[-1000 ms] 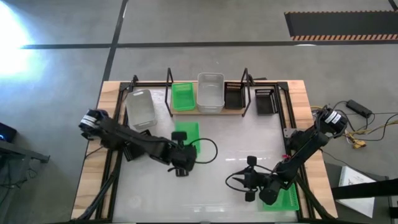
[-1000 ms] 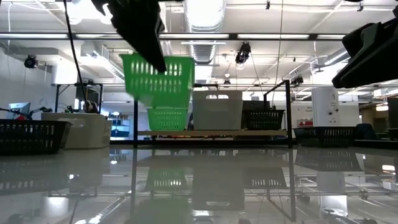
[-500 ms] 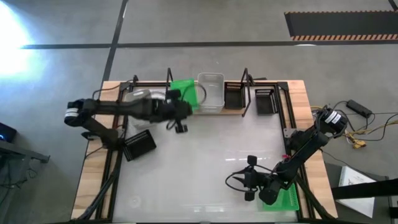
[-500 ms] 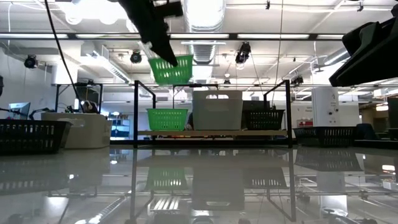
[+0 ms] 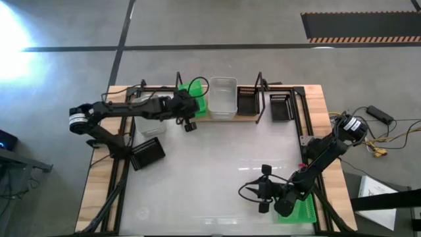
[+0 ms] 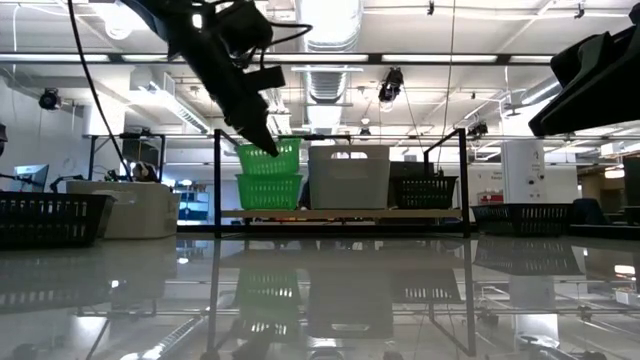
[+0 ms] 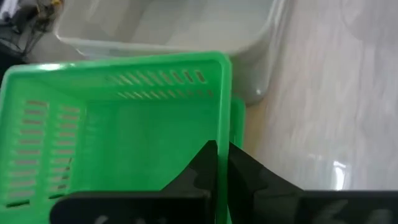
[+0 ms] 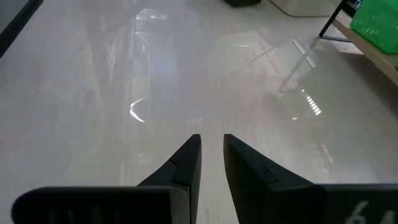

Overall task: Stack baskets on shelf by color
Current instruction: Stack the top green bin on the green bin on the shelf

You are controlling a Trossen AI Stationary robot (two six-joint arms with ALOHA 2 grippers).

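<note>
My left gripper point(image 5: 189, 109) is at the shelf point(image 6: 345, 213) along the far edge, shut on a bright green basket point(image 6: 270, 157). That basket sits slightly tilted on top of a second green basket point(image 6: 268, 190), which stands on the plank. Beside them on the plank are a translucent white basket point(image 5: 222, 99) and a black basket point(image 5: 248, 100). My right gripper point(image 8: 211, 149) hovers over the near right of the table point(image 5: 217, 164), its fingers a narrow gap apart and holding nothing. My left gripper pinches one side wall of the upper green basket at its rim point(image 7: 222, 134), one finger inside the basket and one outside. The fingers point(image 7: 202, 165) slant down from the table's left. The basket tilts a little, its bottom at the lower green basket's rim point(image 7: 239, 115).
Another black basket point(image 5: 281, 105) stands right of the shelf's wire upright. A black basket point(image 5: 148, 153) and a white basket point(image 5: 150, 125) are on the left side, the white one partly under my left arm. A green basket point(image 5: 304, 209) sits at the near right edge.
My left gripper carried the green basket from above the table's middle toward the far edge, high over the shelf. It then lowered the basket onto the green basket standing on the plank. The hold stayed shut throughout.
</note>
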